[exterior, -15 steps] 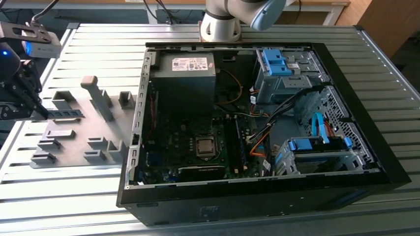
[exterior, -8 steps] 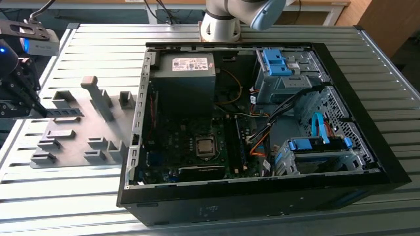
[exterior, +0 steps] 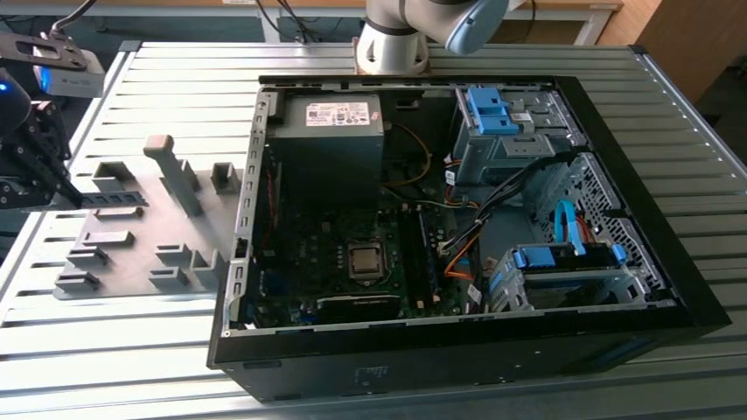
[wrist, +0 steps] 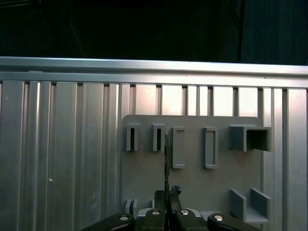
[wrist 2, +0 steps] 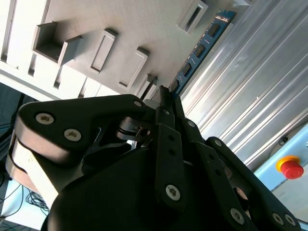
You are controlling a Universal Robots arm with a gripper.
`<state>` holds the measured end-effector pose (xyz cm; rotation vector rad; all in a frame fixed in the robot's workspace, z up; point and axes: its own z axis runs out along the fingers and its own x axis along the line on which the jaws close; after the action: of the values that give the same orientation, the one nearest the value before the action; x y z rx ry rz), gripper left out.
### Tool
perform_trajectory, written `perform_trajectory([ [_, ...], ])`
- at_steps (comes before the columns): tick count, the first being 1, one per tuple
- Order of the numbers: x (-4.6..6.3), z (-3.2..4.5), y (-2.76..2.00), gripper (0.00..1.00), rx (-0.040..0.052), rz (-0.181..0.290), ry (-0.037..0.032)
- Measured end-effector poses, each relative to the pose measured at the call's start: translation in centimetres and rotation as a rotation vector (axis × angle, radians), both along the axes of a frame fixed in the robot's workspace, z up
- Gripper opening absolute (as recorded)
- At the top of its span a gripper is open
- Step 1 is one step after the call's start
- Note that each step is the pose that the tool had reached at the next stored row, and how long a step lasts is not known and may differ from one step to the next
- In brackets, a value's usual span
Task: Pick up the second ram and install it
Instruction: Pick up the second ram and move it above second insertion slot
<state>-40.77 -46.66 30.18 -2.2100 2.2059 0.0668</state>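
Gripper (wrist 2: 163,98) clamped on the second ram (wrist 2: 204,41) at the grey holder plate (wrist 2: 120,14): pick-up in hand, seemingly, calling for a square hold.

The arm's pale base (exterior: 394,39) stands at the top centre of the exterior view, with a blue-grey joint (exterior: 473,22) just to its upper right. The dark gripper (exterior: 41,175) sits at that view's left edge, about midway down. In both wrist views its black fingers (wrist 2: 168,144) are drawn close together, the tips pinching one end of the second ram (wrist 2: 202,45).
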Motion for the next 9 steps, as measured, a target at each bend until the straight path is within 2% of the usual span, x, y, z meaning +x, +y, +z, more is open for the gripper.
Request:
perform_trajectory([
  [9, 0.0, 0.27, 0.0, 0.14, 0.0002, 0.0, -0.0002],
])
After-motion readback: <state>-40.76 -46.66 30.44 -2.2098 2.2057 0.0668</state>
